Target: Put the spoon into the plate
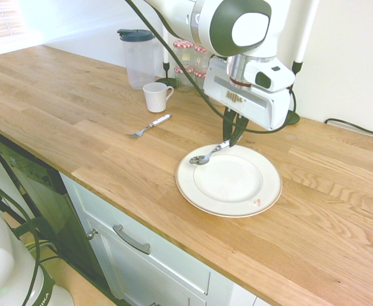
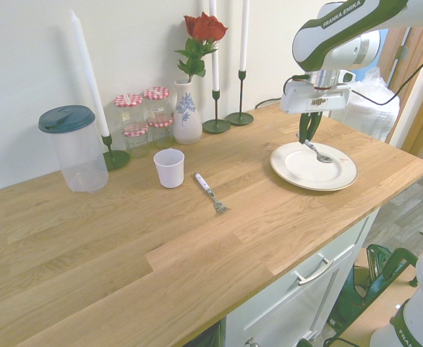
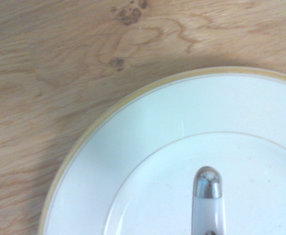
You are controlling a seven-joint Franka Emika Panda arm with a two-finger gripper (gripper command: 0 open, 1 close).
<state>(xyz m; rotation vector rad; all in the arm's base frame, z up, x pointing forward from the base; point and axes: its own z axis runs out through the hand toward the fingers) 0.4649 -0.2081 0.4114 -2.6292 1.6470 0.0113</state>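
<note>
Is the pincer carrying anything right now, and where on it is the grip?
Yes: the pincer is shut on the spoon, gripping the handle end. The bowl hangs low over the plate.

We're in a home kitchen: a long oak worktop (image 2: 197, 238) over white drawer fronts (image 1: 141, 245). Against the wall stand jam jars (image 2: 142, 112), candlesticks (image 2: 229, 116) and a rose vase (image 2: 186, 116).

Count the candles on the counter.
3. One tall candle stands by the lidded jug; two more, candle and candle, rise right of the rose vase, tops cut off.
</note>
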